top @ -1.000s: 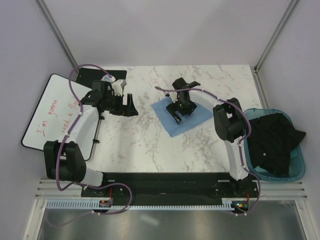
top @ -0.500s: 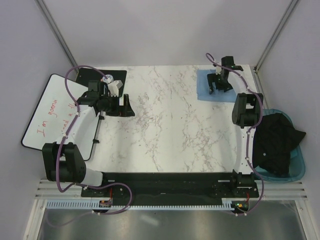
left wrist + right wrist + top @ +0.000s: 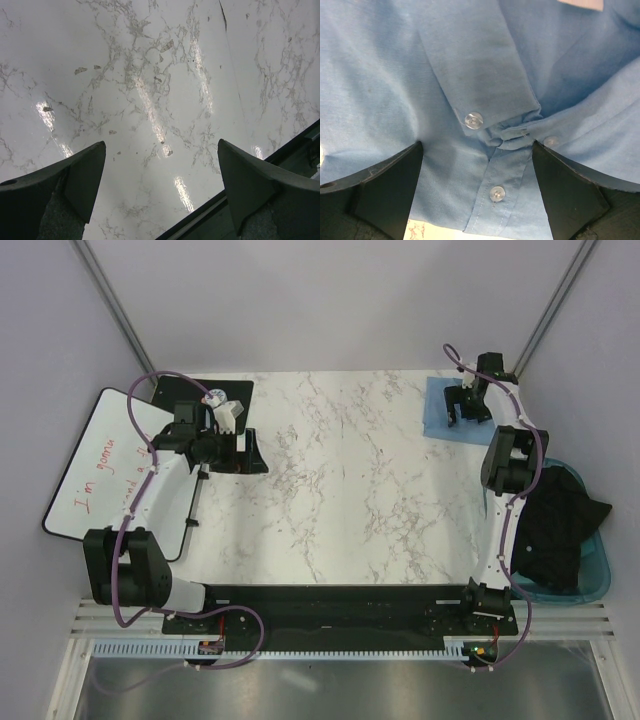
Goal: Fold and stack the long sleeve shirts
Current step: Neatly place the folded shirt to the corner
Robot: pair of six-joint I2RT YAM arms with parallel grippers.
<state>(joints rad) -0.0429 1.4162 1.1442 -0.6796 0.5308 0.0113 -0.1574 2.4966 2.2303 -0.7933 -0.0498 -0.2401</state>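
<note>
One long sleeve shirt [image 3: 438, 412], light blue and folded into a small rectangle, lies at the table's far right corner. My right gripper [image 3: 463, 408] stands on top of it, open. In the right wrist view its collar, placket and buttons [image 3: 470, 75] fill the frame, and my right gripper [image 3: 477, 145] has its jaws spread wide with both tips down on the cloth, gripping nothing. My left gripper [image 3: 255, 452] hovers over bare marble at the left. In the left wrist view my left gripper [image 3: 161, 142] is open and empty.
A teal bin [image 3: 597, 562] holding dark clothes stands off the table's right edge. A whiteboard [image 3: 100, 460] with red writing lies at the left. A black mat [image 3: 195, 390] and a small white object [image 3: 225, 412] sit at the far left.
My right arm has swept from the table's middle to the far right corner, sliding the folded shirt along under its open jaws. The left arm has hardly moved.
</note>
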